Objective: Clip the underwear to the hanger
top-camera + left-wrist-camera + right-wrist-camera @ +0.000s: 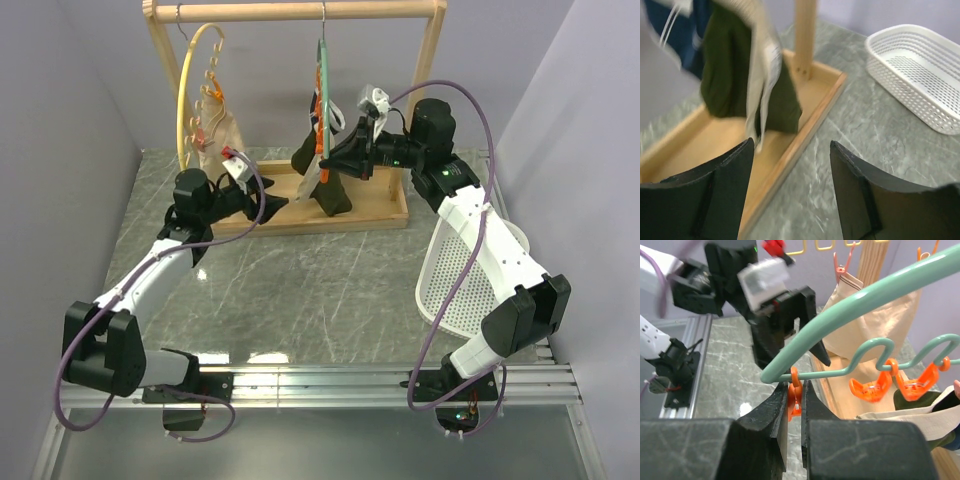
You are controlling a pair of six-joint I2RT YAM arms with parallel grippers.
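Observation:
The teal hanger [322, 75] hangs by its hook from the wooden rail. The olive underwear [322, 188] hangs below it, its lower end down at the rack's base tray. In the right wrist view my right gripper [794, 385] is shut on the end orange clip [794, 407] of the hanger [855, 305]; two more clips [871, 389] hang free, with the tan waistband [907, 412] beside them. My left gripper [790, 150] is open with nothing in it, just short of the underwear [730, 65]. From above, the left gripper [275, 205] sits left of the cloth and the right gripper [337, 160] at the hanger.
A cream-yellow hanger [190, 90] with a beige garment [222, 135] hangs at the rail's left end. A navy garment [670, 25] hangs behind the underwear. The wooden rack base [380, 210] and post [805, 35] stand close. A white basket [470, 280] lies at the right.

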